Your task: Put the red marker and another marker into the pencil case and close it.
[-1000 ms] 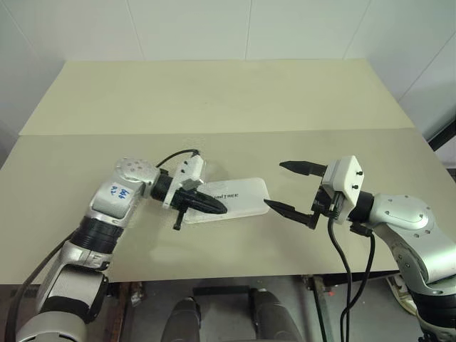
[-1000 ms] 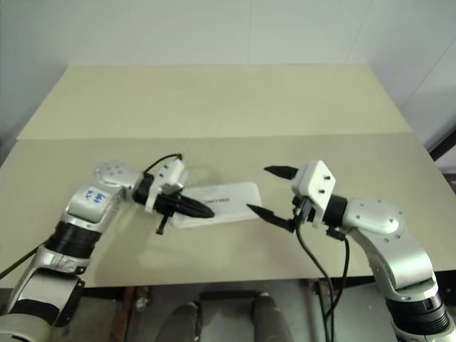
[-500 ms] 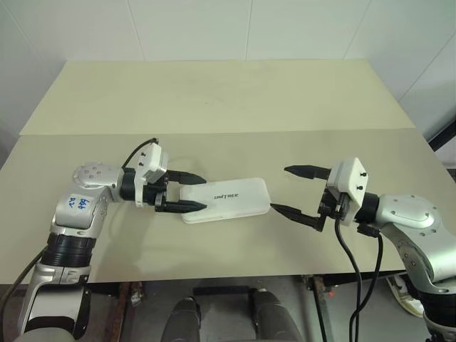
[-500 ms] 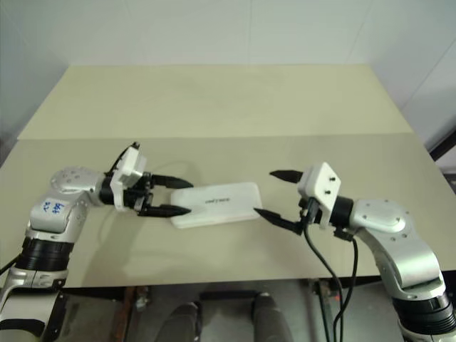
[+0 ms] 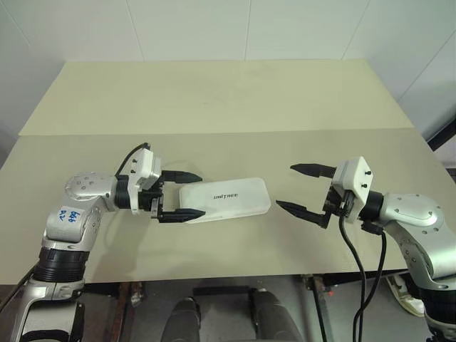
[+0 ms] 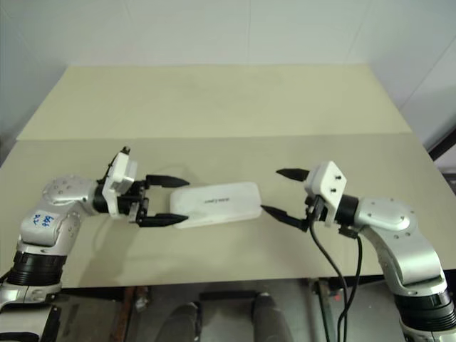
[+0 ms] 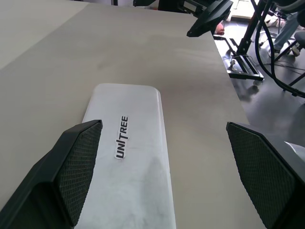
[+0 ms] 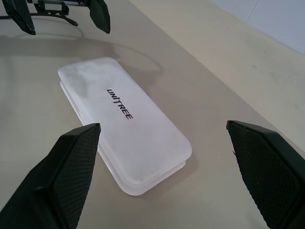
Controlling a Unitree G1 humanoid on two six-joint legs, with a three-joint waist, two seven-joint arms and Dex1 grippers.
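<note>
- Lying flat and closed near the middle of the frame, the pencil case rests on the beige table, lid down, its dark lettering facing up.
- Neither marker can be made out anywhere on the tabletop; with the lid down I cannot tell what is inside the case.
- At centre left, the left gripper points toward the case's left end. Its two black fingers are spread wide and grip nothing; one tip sits just beside the case's near-left corner, the other just off the far-left corner. Whether either tip touches the plastic I cannot tell.
- At centre right, the right gripper points toward the case's right end, standing a little apart from it. Its fingers are also spread wide, with nothing between them.
- From the left wrist, the case runs away between the textured pads.
</note>
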